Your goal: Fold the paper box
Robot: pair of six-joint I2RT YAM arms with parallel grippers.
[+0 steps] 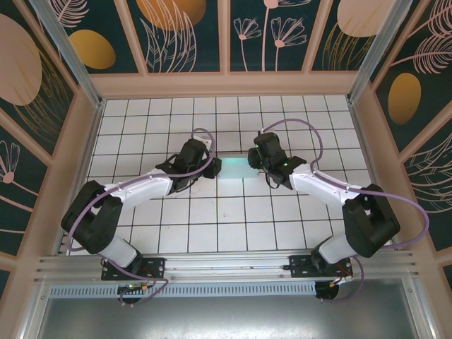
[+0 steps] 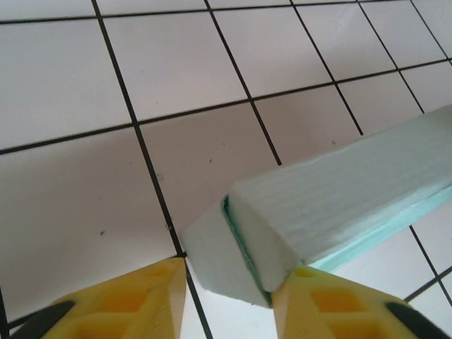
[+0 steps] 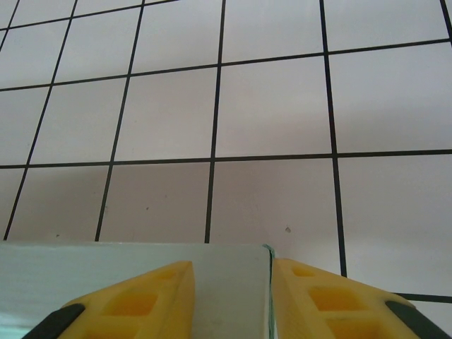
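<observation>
The pale aqua thin-card paper box (image 1: 236, 169) is folded into a long, flat-sided block at the centre of the top view, its long axis running left to right. It lies over the white-tiled counter (image 1: 233, 226) with dark grout lines. Its faces look matte, with a darker aqua seam at the near end in the left wrist view. The left claw (image 2: 229, 279) has its yellow fingers parted about that end. The right claw (image 3: 232, 267) straddles the opposite edge. I cannot tell whether either claw presses the card.

White tiled floor (image 1: 233, 226); teal floral wall panels (image 1: 183, 35).
</observation>
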